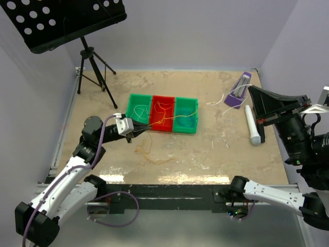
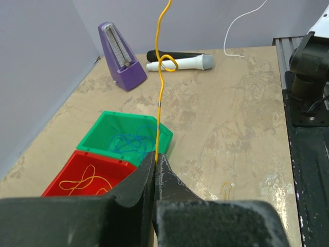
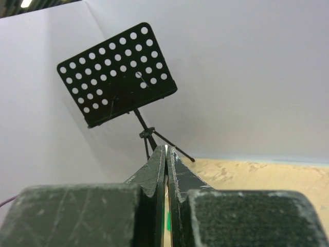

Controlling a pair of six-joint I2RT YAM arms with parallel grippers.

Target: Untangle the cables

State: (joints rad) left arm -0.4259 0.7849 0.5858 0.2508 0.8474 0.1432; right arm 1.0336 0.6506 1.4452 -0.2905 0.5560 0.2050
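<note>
Now L end effector (image 2: 156,156) pinches yellow cable (image 2: 159,123) above green bin (image 2: 95,135) & red bin (image 2: 67,172); R end effector (image 3: 167,150) pressed together, facing music stand (image 3: 118,72).

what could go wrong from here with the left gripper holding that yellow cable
The left gripper is shut on the yellow cable, which has a small loop higher up; pulling may cinch it into a knot. In the top view it trails across the red bin, so it might drag the bin.
</note>
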